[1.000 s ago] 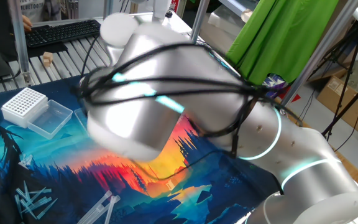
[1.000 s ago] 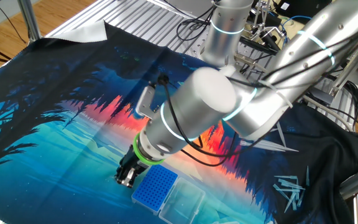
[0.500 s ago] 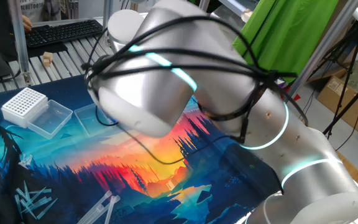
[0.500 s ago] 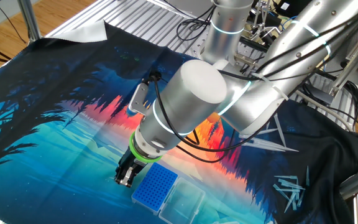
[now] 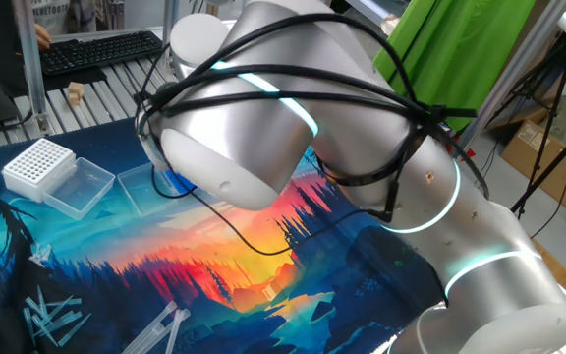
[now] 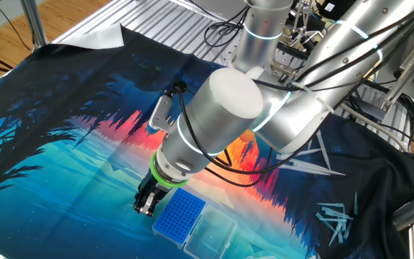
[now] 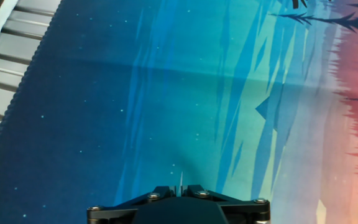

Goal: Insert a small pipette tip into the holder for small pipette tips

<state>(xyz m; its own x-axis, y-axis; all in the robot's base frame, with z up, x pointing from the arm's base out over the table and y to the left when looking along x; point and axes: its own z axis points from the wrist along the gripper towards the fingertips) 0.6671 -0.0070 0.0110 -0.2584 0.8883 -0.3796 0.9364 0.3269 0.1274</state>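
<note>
The blue holder for small pipette tips lies near the front edge of the mat, its clear lid open to its right. My gripper points down at the mat just left of the holder, beside it and not over its holes. In the hand view my gripper is shut on a thin whitish small pipette tip that sticks out between the fingertips above blue mat. In one fixed view the arm hides the gripper, and only a bit of the blue holder shows.
A bigger white gridded rack with a clear lid stands at the mat's left. Loose tips lie in piles, and longer ones lie by the arm's base. The mat's edge and metal slats are at the left of the hand view.
The arm's upper joints have swung round over the last second. The gripper has stayed almost in place beside the blue holder, still shut on the tip.
</note>
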